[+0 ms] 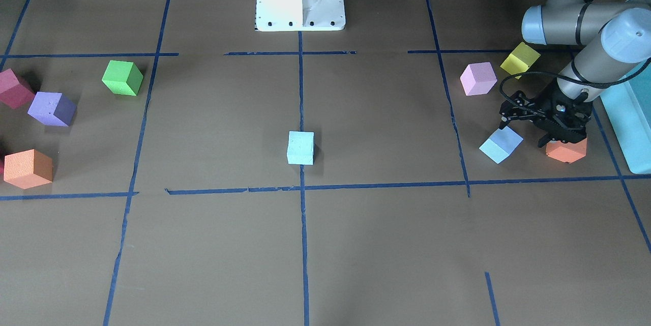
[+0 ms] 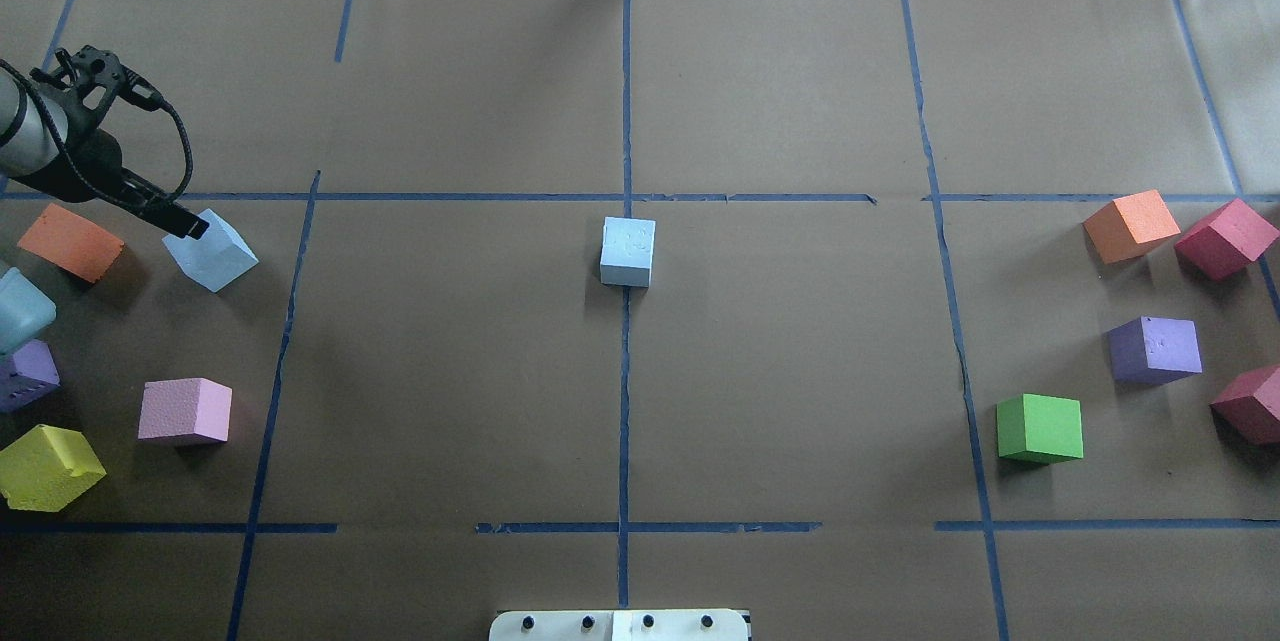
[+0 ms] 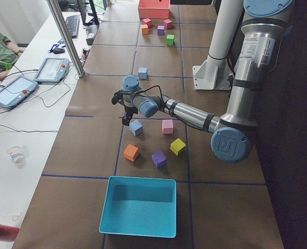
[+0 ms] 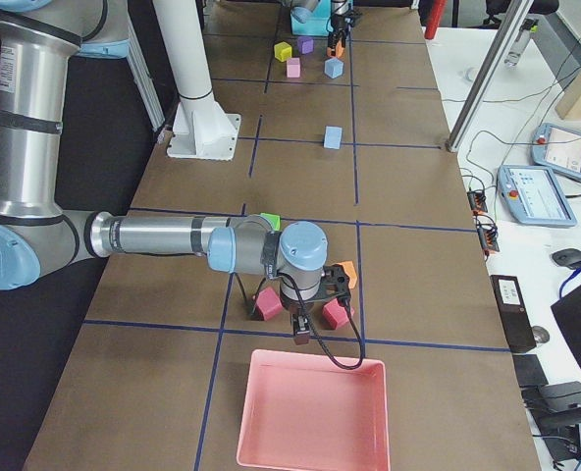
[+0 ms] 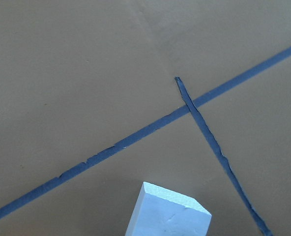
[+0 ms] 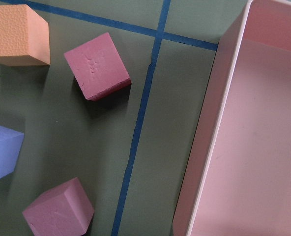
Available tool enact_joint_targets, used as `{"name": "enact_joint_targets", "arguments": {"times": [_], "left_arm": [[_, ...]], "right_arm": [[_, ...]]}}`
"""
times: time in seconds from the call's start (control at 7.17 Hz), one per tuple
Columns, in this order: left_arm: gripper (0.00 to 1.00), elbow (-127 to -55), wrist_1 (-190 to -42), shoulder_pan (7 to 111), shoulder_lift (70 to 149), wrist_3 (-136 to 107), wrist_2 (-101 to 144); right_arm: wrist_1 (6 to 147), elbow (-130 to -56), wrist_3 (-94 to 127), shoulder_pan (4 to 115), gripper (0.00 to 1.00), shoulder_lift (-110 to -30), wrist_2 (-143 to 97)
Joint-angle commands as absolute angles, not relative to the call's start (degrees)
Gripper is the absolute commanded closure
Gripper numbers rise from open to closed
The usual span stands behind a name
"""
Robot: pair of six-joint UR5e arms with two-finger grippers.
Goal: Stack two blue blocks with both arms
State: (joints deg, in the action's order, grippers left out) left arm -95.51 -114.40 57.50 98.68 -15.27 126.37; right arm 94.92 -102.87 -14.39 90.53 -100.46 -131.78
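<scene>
One pale blue block (image 1: pixel 300 147) sits alone at the table's centre on the blue tape line; it also shows in the overhead view (image 2: pixel 628 251). The second blue block (image 1: pixel 501 144) lies tilted on the robot's left side (image 2: pixel 210 249). My left gripper (image 1: pixel 524 132) hangs just above and beside it with its jaws apart, holding nothing; one fingertip (image 2: pixel 185 224) is at the block's edge. The left wrist view shows that block's top (image 5: pixel 167 214) at its bottom edge. My right gripper (image 4: pixel 300 329) shows only in the exterior right view, open and empty.
An orange cube (image 1: pixel 566 149) lies beside the tilted blue block, with a pink cube (image 1: pixel 478 78), a yellow cube (image 1: pixel 520 59) and a teal bin (image 1: pixel 630 122) nearby. Green (image 1: pixel 122 78), purple (image 1: pixel 52 109), maroon and orange cubes lie on the right side by a pink tray (image 4: pixel 315 412).
</scene>
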Motion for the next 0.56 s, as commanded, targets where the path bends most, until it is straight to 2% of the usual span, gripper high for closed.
{"name": "enact_joint_targets", "arguments": {"times": [0.0,0.42], "left_arm": [[0.00,-94.40,-114.79,56.35,98.70,-12.57,126.21],[0.00,-93.17,-115.05,54.76,98.79,-12.57,126.47]], "right_arm": [[94.92,-102.83,-14.50,90.53,0.00,-100.46,-131.75],[94.92,-102.75,-14.59,90.53,0.00,-100.46,-131.75]]}}
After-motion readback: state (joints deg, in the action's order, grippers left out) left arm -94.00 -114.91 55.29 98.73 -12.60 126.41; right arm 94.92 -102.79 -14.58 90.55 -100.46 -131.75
